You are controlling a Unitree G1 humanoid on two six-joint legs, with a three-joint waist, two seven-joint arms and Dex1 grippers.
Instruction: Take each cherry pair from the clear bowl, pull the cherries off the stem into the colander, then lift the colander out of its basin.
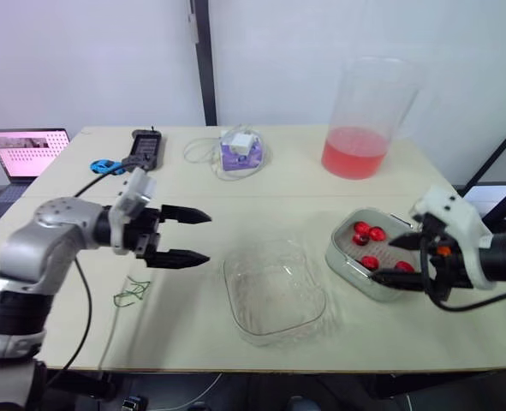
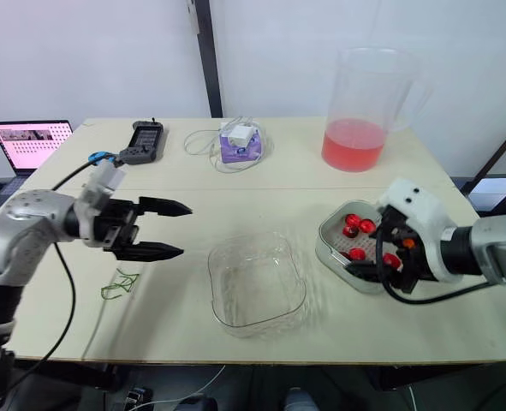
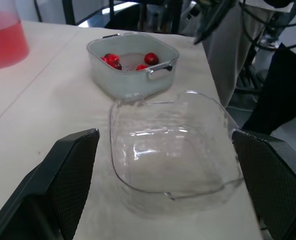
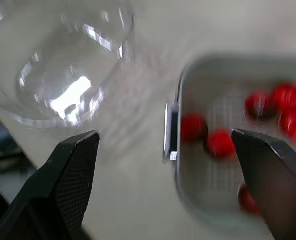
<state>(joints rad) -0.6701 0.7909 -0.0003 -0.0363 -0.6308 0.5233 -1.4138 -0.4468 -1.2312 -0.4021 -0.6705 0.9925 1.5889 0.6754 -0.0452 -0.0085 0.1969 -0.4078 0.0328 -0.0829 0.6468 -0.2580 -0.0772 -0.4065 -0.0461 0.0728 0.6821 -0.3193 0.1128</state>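
While our left claw (image 1: 208, 237) hovers over the tabletop (image 1: 193, 334) with its two fingers spread apart and nothing between them, the clear bowl (image 1: 274, 295) sits just to its right, and it looks empty to us. A reach across from that side could shove the light bowl toward the basin. Farther right stands the grey basin (image 1: 342, 264) with the colander (image 3: 132, 60) seated inside it and several red cherries (image 1: 361, 229) lying on its mesh, so we judge the pulling done and the lift not yet made. Our right claw (image 1: 382, 260) hangs at the near right edge of the basin, fingers apart and gripping nothing. The danger lies here. If the fingers close on the basin wall together with the colander rim, both would rise as one. If they catch a single handle (image 3: 160, 67), the colander may tilt and spill the fruit. Around us, a laptop (image 1: 26, 152) stands off the far left corner, a black handset (image 1: 144, 147) and a purple box (image 1: 240, 154) with a white cable lie along the back, and green stems (image 1: 131, 293) rest near the left front. A tall pitcher (image 1: 364, 120) of red liquid stands behind the basin, well apart, though a high backward swing could meet it.
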